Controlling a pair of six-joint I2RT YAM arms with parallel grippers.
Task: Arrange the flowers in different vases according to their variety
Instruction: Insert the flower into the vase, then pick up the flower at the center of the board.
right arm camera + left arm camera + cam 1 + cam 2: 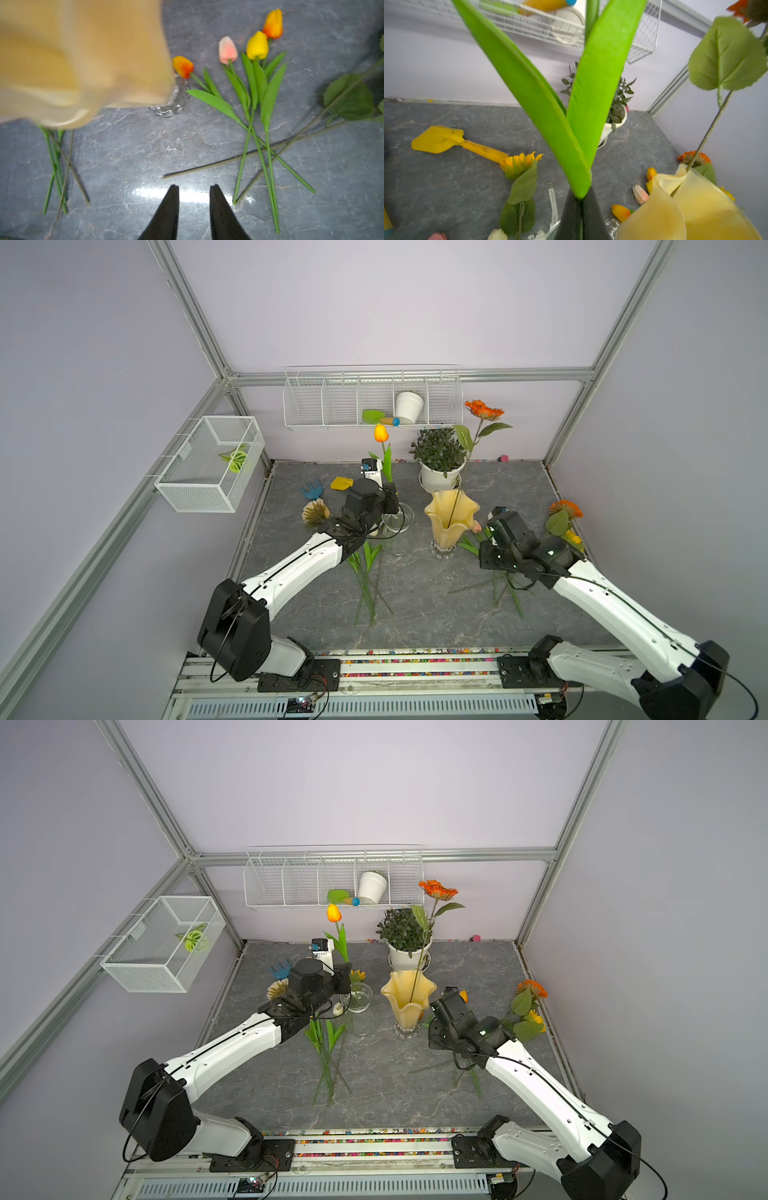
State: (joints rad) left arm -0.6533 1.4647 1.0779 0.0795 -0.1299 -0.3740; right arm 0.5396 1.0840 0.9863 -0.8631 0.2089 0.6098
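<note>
While the left jaws are pressed shut on the green stem of an orange tulip point(381, 433), that bloom stands upright above them, directly over the rim of the clear vase point(399, 518). Whether the stem's lower end reaches inside cannot be told. On the counter point(415, 622) beside this vase lie a yellow sunflower point(519, 164) and a white tulip point(497, 234). A cream flower head point(316, 512) lies further toward the left wall. A bundle of green stems point(365, 585) lies partly under the left forearm.

The right jaws stand apart with nothing between them, poised over bare counter near the foot of the yellow vase point(451, 522). Beyond them four tulips lie flat with their stems crossing. An orange-red tulip point(183, 67) is just beside the vase's clear foot, then come a pink tulip point(228, 49), a yellow tulip point(257, 45) and a second orange-red tulip point(273, 24).

The yellow vase holds one tall orange flower point(484, 408), its stem leaning toward the back wall. By the right wall, another orange flower point(565, 509) and a small yellow flower point(573, 537) lie on the counter.

Behind the vases stands a potted plant point(440, 452). Above it, a wire shelf point(372, 423) carries a white pot point(409, 406).
</note>
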